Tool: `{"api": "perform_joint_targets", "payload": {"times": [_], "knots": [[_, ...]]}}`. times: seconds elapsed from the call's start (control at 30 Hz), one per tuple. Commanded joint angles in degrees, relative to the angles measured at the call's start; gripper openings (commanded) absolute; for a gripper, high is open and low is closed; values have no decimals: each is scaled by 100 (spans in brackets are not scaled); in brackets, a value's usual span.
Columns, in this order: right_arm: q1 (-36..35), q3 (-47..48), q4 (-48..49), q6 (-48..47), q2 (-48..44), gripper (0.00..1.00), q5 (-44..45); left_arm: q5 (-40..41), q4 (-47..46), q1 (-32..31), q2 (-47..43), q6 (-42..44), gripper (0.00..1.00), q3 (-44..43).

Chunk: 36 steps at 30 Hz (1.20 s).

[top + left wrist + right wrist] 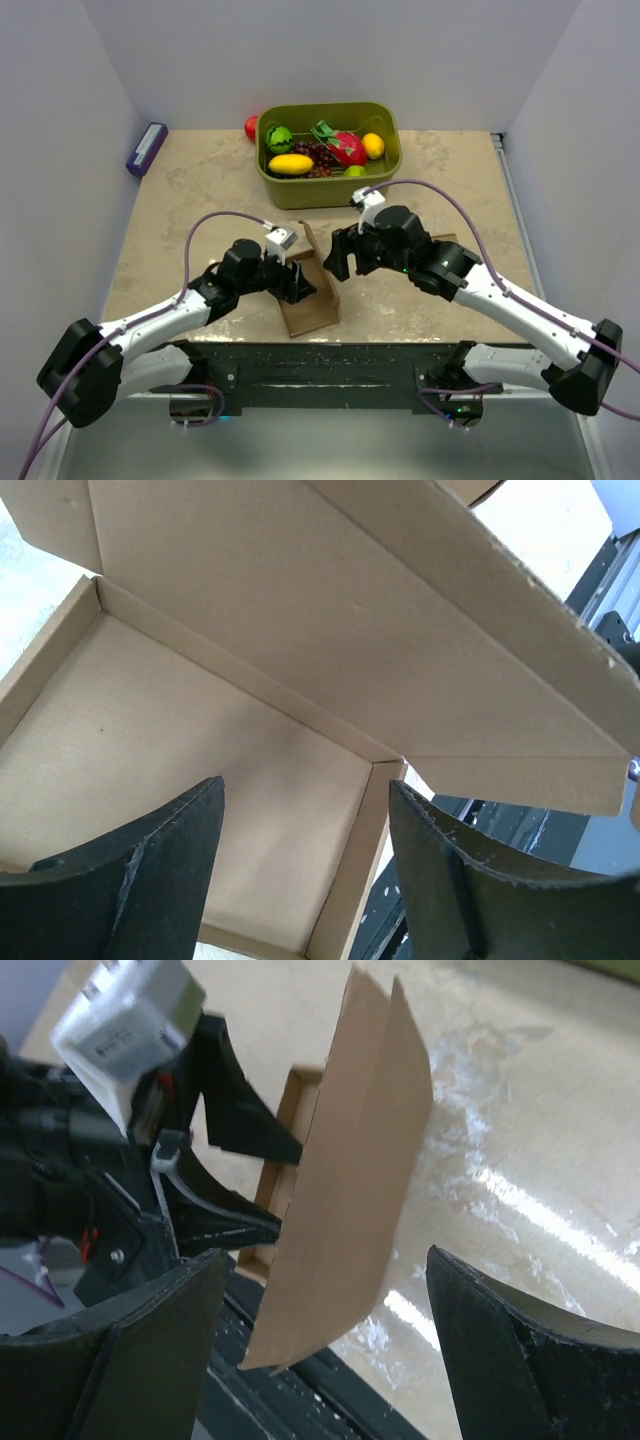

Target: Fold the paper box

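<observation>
Reaches into the paper box [312, 306] with the left tool [296, 281], spread wide, likely to pin it down at the near middle of the worktop [190, 210]. Faces the standing flap [350, 1170] with the right tool [341, 263], wide and empty too, likely ready to push.

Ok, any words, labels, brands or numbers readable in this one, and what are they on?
No text here can be read.
On the white camera module at the left wrist: faint rows of fine print, too blurred to read.
On the purple box at the table's far left edge: too small to tell whether it bears any print.
On the paper box: plain brown cardboard, no print on the faces shown.
</observation>
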<state>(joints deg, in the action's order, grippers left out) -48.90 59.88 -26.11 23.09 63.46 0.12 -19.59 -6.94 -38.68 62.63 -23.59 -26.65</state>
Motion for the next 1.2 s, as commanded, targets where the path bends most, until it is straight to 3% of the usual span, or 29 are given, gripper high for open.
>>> {"api": "perform_joint_targets", "payload": {"times": [0.0, 0.17, 0.4, 0.43, 0.47, 0.53, 0.67, 0.73, 0.9, 1.03, 1.17], "knots": [[-259, 314, -369, -147, 385, 82, 348, 131, -449, 122, -250, -189, 75, 20], [-488, 551, -395, -331, 860, 78, 559, 236, 270, 624, -673, 38, 81, -426], [-568, 1051, -492, -691, 1581, 69, 638, 351, 1606, 975, -586, 1189, 84, -1570], [-568, 1070, -492, -718, 1634, 65, 664, 368, 1669, 1002, -542, 1330, 84, -1675], [-568, 1096, -474, -762, 1695, 53, 743, 369, 1722, 1037, -524, 1636, 84, -1833], [-568, 1131, -448, -867, 1748, 44, 770, 412, 1810, 1108, -524, 1954, 85, -1922], [-568, 1324, -527, -1157, 1924, 8, 832, 475, 1705, 1397, -515, 2542, 89, -1853], [-550, 1377, -448, -1420, 2003, 0, 867, 134, 1635, 1520, -550, 2570, 89, -1765], [-261, 1579, -387, -2263, 2100, 0, 508, -615, 1494, 1776, -857, 2877, 89, -1554], [56, 1536, -63, -2950, 1873, 0, -720, -1097, 1511, 1846, -1121, 3071, 91, -1422], [223, 1536, -52, -3319, 1757, 0, -1293, -1161, 1652, 1951, -1060, 3142, 91, -1421]]}}
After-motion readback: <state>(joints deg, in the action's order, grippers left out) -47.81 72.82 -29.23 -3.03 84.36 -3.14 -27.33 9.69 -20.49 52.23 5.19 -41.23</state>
